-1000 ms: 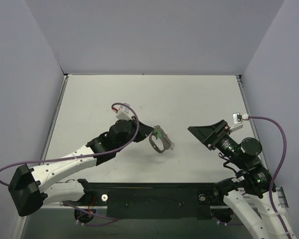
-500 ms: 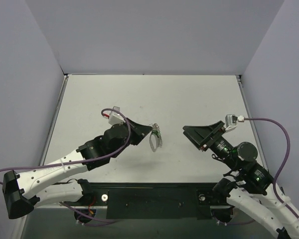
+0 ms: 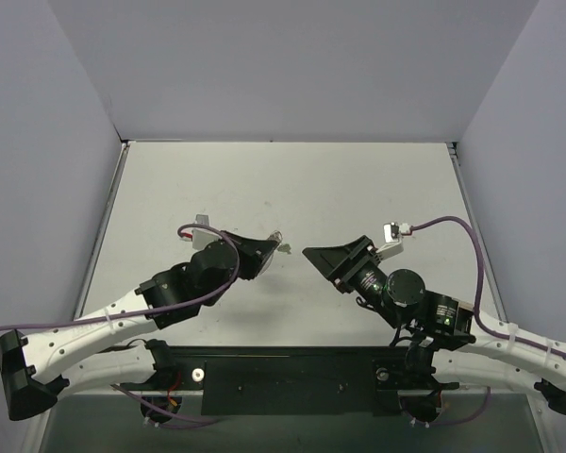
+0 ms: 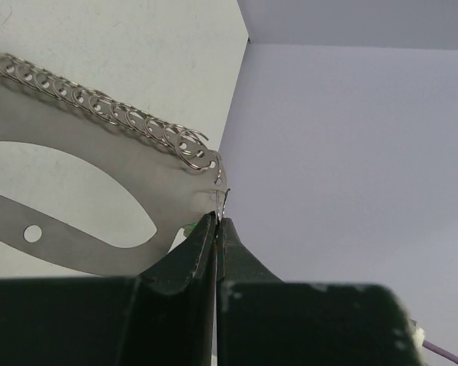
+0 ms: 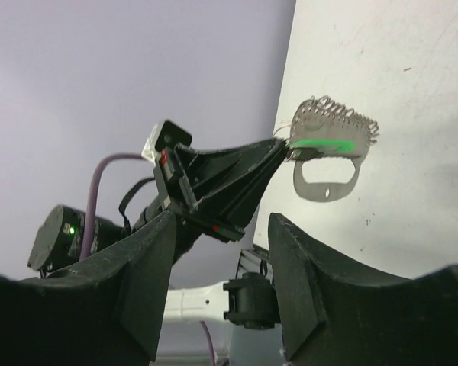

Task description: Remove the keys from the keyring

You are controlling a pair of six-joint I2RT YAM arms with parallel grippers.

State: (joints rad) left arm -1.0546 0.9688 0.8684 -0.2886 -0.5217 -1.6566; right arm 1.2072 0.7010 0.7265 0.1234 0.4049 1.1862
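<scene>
Nearest, in the right wrist view: right gripper (image 5: 223,221) parted, grasping nothing, short of any contact. Just beyond: left gripper (image 4: 216,217) clenched on one thin corner of the keyring (image 5: 314,192), held aloft above the table (image 3: 358,179). Tucked against the ring's scalloped edge: the green-headed key (image 5: 320,143), apparently attached and not yet gripped. Judged early: ring lifted and presented, nothing freed. Left to do: pinching the key and working it off.
</scene>
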